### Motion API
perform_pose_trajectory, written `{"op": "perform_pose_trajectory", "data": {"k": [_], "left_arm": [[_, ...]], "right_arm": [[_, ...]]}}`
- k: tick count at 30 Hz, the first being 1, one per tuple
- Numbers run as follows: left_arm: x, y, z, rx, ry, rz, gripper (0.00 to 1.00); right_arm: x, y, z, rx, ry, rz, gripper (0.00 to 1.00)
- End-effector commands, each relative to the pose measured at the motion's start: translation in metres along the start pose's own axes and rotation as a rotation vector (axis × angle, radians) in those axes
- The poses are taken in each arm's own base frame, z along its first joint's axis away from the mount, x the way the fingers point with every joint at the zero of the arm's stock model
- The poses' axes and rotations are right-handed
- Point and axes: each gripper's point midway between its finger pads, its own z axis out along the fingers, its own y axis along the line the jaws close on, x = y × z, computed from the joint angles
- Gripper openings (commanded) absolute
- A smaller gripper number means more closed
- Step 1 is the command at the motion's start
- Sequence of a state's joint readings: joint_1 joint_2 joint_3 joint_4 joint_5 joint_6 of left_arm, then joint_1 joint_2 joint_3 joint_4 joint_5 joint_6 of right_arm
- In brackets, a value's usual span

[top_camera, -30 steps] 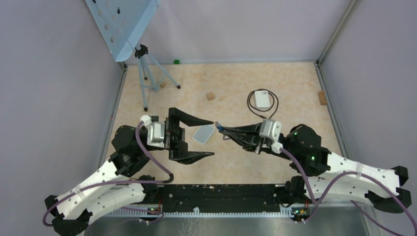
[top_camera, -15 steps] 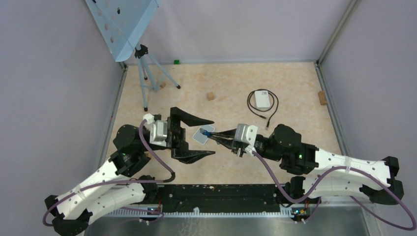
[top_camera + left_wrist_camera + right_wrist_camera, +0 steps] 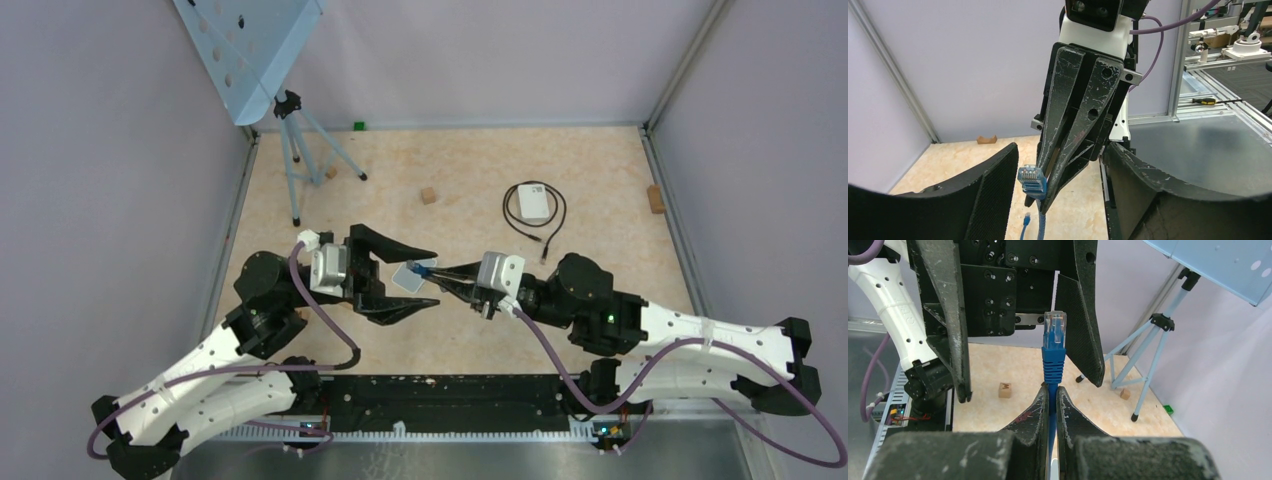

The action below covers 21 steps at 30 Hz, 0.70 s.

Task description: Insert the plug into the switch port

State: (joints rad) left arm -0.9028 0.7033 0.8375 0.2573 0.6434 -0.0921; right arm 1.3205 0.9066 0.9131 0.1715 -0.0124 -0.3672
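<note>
My right gripper (image 3: 440, 272) is shut on a blue cable just behind its clear plug (image 3: 424, 267), which points left. The plug (image 3: 1054, 327) stands between the two fingers of my left gripper (image 3: 436, 278), which is open and touches nothing. In the left wrist view the plug (image 3: 1032, 181) sticks out of the right gripper's tips (image 3: 1047, 199), closer to my left finger (image 3: 998, 185). A small pale flat box (image 3: 405, 279), the switch as far as I can tell, lies on the table under the plug, between the left fingers. Its port does not show.
A white box with a coiled black cable (image 3: 533, 203) lies at the back right. A tripod (image 3: 300, 150) bearing a blue perforated panel stands at the back left. Small wooden blocks (image 3: 429, 195) (image 3: 655, 198) and a green cube (image 3: 358, 126) are scattered about. Another blue plug end (image 3: 1026, 218) lies on the floor.
The right arm carried the plug leftward until it stood between the left gripper's fingers. The left fingers have since narrowed somewhat, and the left gripper has edged right.
</note>
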Motion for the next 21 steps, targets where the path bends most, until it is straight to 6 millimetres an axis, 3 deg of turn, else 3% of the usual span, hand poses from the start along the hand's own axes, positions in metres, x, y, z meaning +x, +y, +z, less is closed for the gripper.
{"op": "perform_pose_trajectory", "data": {"k": [1, 7, 21], "left_arm": [[0.001, -0.001, 0.001, 0.016, 0.007, 0.008, 0.69], [-0.002, -0.001, 0.001, 0.016, 0.008, 0.01, 0.55], [-0.023, -0.004, -0.002, 0.009, -0.042, 0.038, 0.6]], "right_arm": [[-0.034, -0.01, -0.002, 0.029, -0.087, -0.009, 0.0], [-0.028, -0.014, -0.008, 0.057, -0.072, -0.005, 0.0], [-0.021, -0.011, -0.016, 0.05, -0.05, 0.004, 0.0]]}}
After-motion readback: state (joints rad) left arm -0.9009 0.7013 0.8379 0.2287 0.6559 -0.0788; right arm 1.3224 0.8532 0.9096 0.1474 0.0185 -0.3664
